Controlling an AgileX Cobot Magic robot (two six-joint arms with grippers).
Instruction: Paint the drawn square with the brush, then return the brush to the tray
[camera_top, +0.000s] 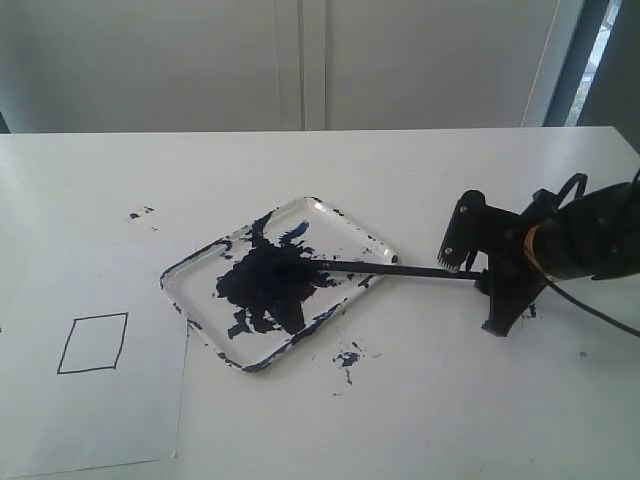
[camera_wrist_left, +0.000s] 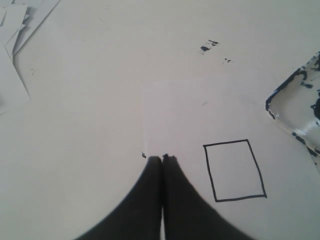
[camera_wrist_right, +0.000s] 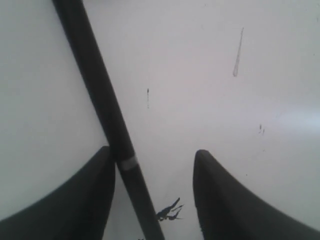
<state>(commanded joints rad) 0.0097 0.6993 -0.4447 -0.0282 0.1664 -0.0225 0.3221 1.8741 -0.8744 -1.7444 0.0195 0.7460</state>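
- The tray (camera_top: 345, 232) is a shallow, clear plastic rectangle with rounded corners. A thick blue-black paint blotch (camera_top: 262, 285) spreads over its floor and up its rim.
- The brush (camera_top: 400, 270), a thin matte-black stick, lies with its tip in that blotch. Its handle leans out over the tray's rim on the side away from the paper, which leaves the bare end free to be grasped.
- The right end effector (camera_wrist_right: 152, 155) straddles that handle just outside the tray. Its jaws are partly open and released, and the stick lies close against one finger near the narrow silver band (camera_wrist_right: 127, 163). It looks placed to clamp on the handle, not to carry it.
- The drawn square (camera_top: 93, 343) lies well apart from the tray on the opposite side. It is a thin black outline on a flat white paper sheet (camera_top: 120, 420), and its inside is clean white, so the painting is not yet done.
- The left end effector (camera_wrist_left: 162, 158) is held up well away from the square, far from the tray, with its dark fingers clenched together on nothing.
- Dried dark splatters (camera_top: 347, 358) fleck the smooth white bench (camera_top: 450, 420) near the tray's corner.
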